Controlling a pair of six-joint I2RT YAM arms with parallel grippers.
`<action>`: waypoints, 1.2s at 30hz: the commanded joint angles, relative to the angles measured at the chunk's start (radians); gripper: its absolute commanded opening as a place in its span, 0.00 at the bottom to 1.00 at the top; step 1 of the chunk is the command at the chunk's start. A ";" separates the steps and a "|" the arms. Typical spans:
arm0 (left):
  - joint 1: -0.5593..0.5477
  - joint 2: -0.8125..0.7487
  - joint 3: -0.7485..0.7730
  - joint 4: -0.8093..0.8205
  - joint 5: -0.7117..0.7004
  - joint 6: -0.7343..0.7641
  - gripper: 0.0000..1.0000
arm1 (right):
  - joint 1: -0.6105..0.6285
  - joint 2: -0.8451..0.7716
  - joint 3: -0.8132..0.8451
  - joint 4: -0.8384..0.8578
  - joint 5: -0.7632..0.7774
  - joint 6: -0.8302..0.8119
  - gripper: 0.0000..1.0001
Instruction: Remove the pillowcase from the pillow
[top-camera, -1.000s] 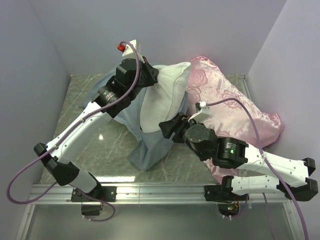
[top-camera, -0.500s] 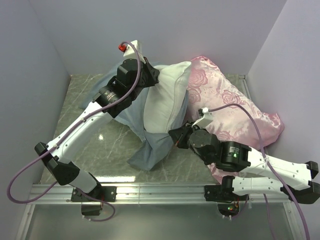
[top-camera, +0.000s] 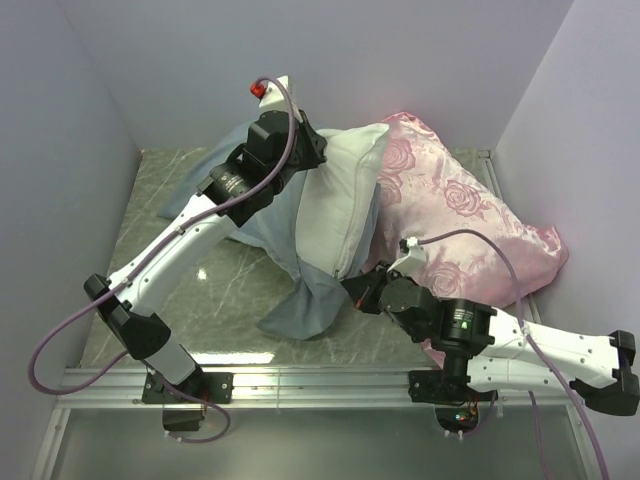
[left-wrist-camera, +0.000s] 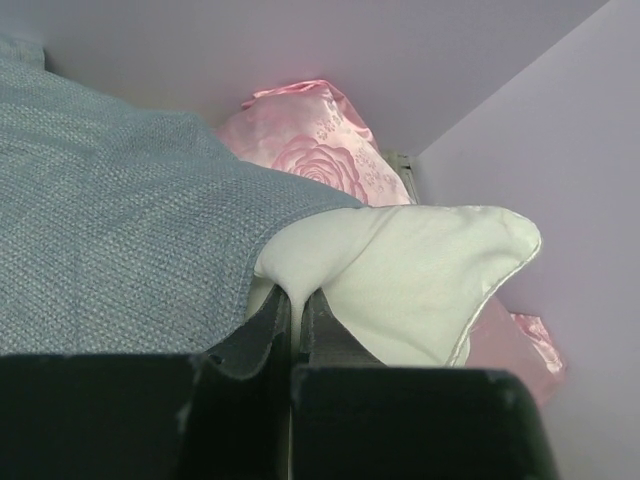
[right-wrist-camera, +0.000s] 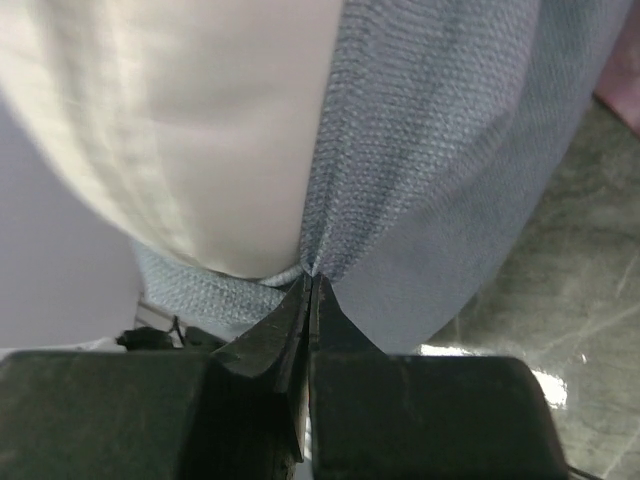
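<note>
Pillow (top-camera: 338, 205): plump, plain white, piped seam on its edge, standing up mid-counter (top-camera: 190, 290), right side leaning on pink rose-patterned satin cushion (top-camera: 460, 210). Upper half and right face are bare.

Pillowcase (top-camera: 272, 225): only its grey-blue coarse-weave side shows. It is bunched along the pillow's left side and around its lower end. A loose tail lies flat on the marble-look counter toward the near edge.

Left fingers (left-wrist-camera: 278, 322): closed tight, pinching a fold of white pillow fabric near the top corner, with pillowcase cloth pressed against them on the left.

Right fingers (right-wrist-camera: 293, 318): closed tight, gripping a pleat of grey-blue pillowcase low down near the pillow's bottom, beside the bare white surface.
</note>
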 joint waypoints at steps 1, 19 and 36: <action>0.005 -0.021 0.127 0.178 -0.029 0.007 0.00 | 0.000 -0.005 -0.084 0.038 -0.057 0.045 0.00; -0.003 -0.099 0.092 0.136 0.020 -0.025 0.00 | -0.026 0.375 -0.357 0.806 -0.129 -0.010 0.00; -0.056 -0.570 -0.445 0.130 0.038 -0.112 0.00 | -0.364 0.747 -0.113 1.012 -0.594 -0.122 0.10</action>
